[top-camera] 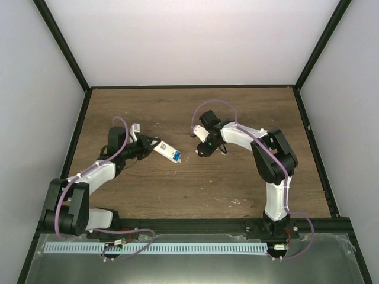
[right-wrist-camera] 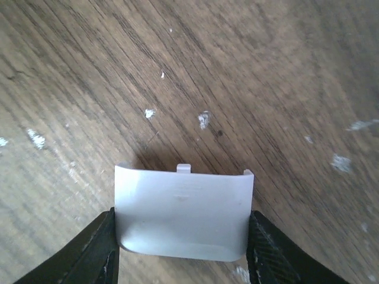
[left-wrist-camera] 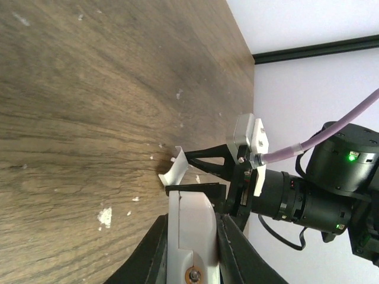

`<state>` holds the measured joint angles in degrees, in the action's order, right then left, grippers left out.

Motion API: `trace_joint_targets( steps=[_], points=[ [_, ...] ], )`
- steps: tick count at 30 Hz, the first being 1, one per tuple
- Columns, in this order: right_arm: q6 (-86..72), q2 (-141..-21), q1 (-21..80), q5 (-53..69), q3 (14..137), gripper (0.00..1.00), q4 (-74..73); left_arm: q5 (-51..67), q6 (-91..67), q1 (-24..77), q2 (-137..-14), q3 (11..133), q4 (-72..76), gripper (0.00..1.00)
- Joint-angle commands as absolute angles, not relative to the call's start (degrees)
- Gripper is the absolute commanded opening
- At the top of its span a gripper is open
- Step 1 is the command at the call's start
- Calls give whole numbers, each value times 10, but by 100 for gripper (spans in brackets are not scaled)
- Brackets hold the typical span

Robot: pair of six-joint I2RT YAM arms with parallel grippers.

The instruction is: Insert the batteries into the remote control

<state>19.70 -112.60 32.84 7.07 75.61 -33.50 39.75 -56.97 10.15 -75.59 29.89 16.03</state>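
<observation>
The left gripper (top-camera: 155, 145) is clamped on the remote control (top-camera: 167, 152), holding it by one end. The other end juts out toward the right arm. That puts the handset near the middle of the tabletop (top-camera: 195, 112), a little toward its left edge and about halfway between the near and far edges. From the left wrist you see the white body squeezed edge-on between the two dark fingers (left-wrist-camera: 159, 248). It is held clear of the wood.

Blue shows at the free end of the remote: the batteries (top-camera: 176, 156) sitting in it (it's too small a patch to count them).

The right gripper (right-wrist-camera: 182, 236) comes in from the other side, just beside that blue end. Between its fingers (right-wrist-camera: 100, 254) is a small white cover (right-wrist-camera: 183, 201), slightly curved. It has one little tab in the middle of its far edge and another at the far right corner. Both fingers sit flush against the cover's side edges, so it looks gripped rather than merely straddled. Below it, the wood has pale flecks and scuffs, and the cover throws a dark shadow just past its far edge.

The left wrist camera catches that same cover as a thin curled white sliver just beyond the tip of the remote, close to it, but I can't tell if they touch.
</observation>
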Motion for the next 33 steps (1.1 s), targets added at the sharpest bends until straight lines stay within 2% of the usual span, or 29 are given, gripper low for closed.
trace_joint_targets(
  steps=[1, 14, 19, 33],
  points=[
    [197, -1053, 332, 87, 781, 42, -361, 432, -547, 99, -756, 328, 151, 0],
    [119, -910, 390, 267, 804, 42, -432, 498, -624, 99, -755, 300, 308, 0],
    [107, -915, 426, 267, 808, 42, -454, 502, -622, 99, -734, 304, 290, 0],
    [109, -926, 442, 206, 840, 42, -478, 535, -613, 99, -685, 287, 256, 0]
  ],
)
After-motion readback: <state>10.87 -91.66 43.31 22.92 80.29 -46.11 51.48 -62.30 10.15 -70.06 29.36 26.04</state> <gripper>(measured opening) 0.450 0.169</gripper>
